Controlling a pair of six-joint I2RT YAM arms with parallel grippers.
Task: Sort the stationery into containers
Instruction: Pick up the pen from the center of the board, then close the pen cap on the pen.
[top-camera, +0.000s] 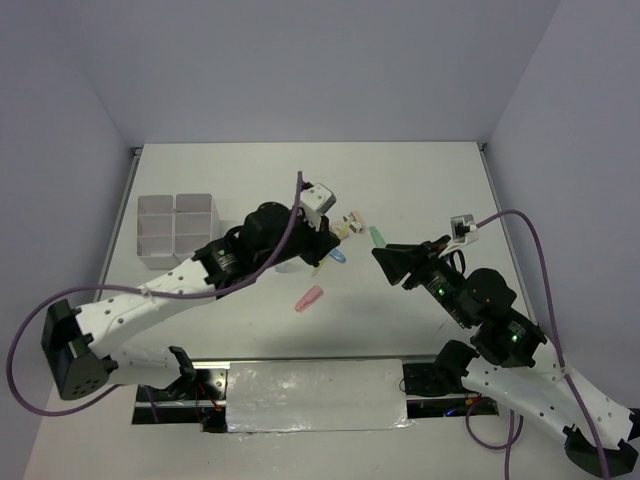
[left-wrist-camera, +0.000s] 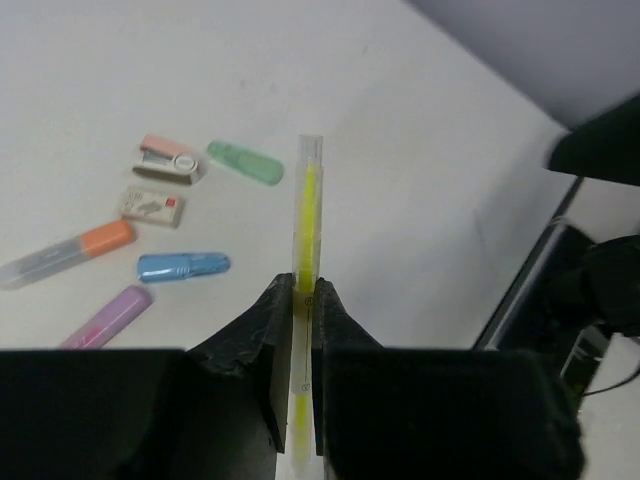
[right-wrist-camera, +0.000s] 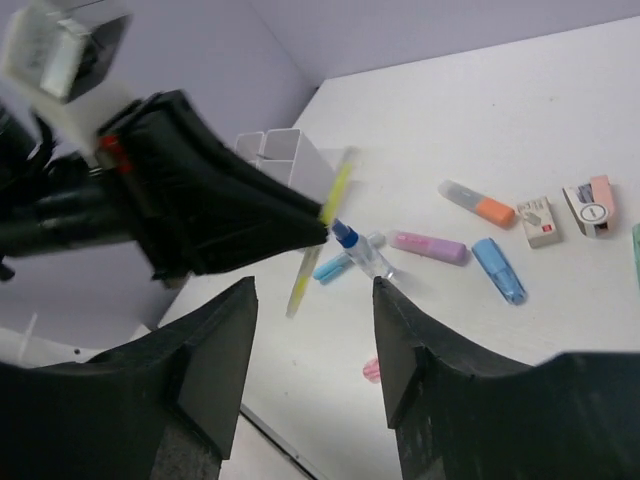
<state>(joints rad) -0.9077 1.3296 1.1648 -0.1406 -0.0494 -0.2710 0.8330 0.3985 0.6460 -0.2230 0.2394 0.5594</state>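
Left wrist view: the left gripper (left-wrist-camera: 303, 290) pinches a thin, translucent yellow pen (left-wrist-camera: 308, 200) by its lower half, lifted above the table (left-wrist-camera: 420, 180); the right gripper (right-wrist-camera: 313, 290) stands spread, empty

No legible txt anywhere. Eraser (left-wrist-camera: 152, 206), approx 9 o'clock from the yellow pen (left-wrist-camera: 306, 220), has a printed sleeve w/ dark marks, too blurred to read. Pen barrel has tiny dark print at its 6 o'clock end, unreadable. Pink stapler (left-wrist-camera: 170, 160), 12 o'clock of eraser: round badge, illegible.
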